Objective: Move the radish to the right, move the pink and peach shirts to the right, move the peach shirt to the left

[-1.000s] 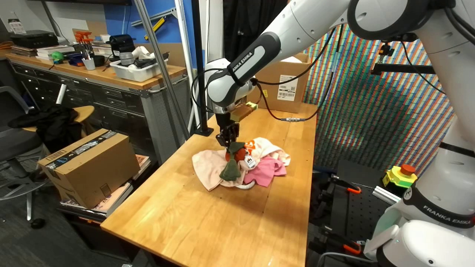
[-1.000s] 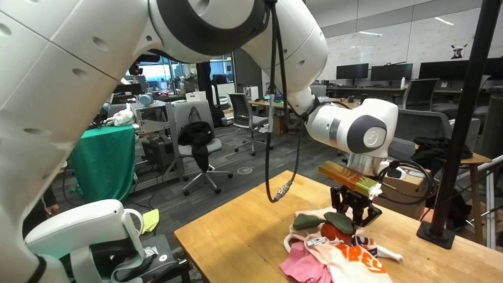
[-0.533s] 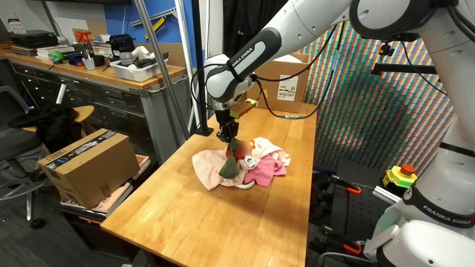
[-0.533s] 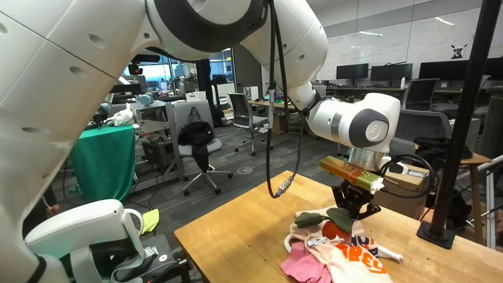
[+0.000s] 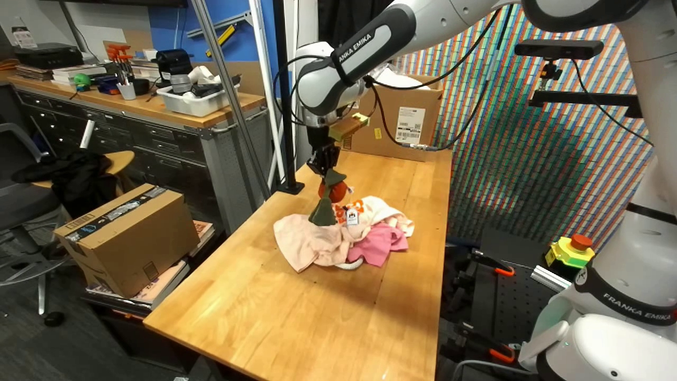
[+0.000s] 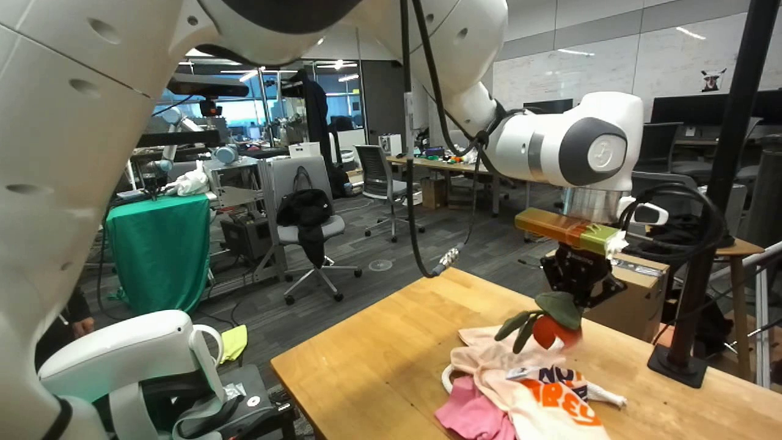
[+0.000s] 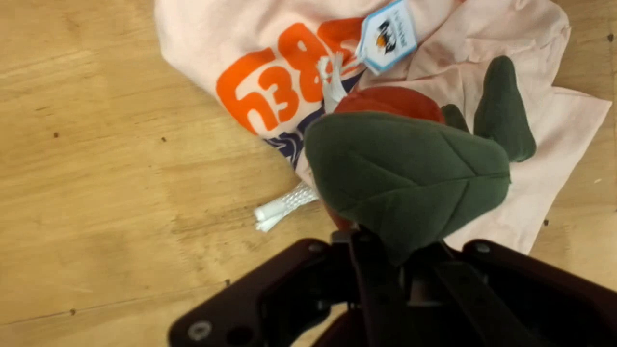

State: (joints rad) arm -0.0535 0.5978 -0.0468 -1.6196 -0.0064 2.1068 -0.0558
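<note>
The radish, a red plush ball with dark green leaves, hangs in the air below my gripper in both exterior views (image 5: 332, 191) (image 6: 553, 333). My gripper (image 5: 324, 166) is shut on it at a green leaf, also in an exterior view (image 6: 583, 296). In the wrist view the leaf (image 7: 409, 178) covers the fingertips (image 7: 402, 253) and part of the red ball. The peach shirt with orange lettering lies crumpled on the table under the radish (image 5: 299, 238) (image 7: 207, 33). The pink shirt (image 5: 380, 244) (image 6: 476, 410) lies bunched against it, out of the wrist view.
The wooden table (image 5: 296, 317) bears the shirts. White rope ends (image 6: 605, 396) (image 7: 287, 205) stick out from under the peach shirt. A black post (image 6: 693, 342) stands at the table edge near the arm. A large cardboard box (image 5: 402, 116) stands on the table's far end.
My gripper has risen with the radish in its grip, lifting it off the shirts into the air. The paper tag now hangs below it. The shirts lie as before.
</note>
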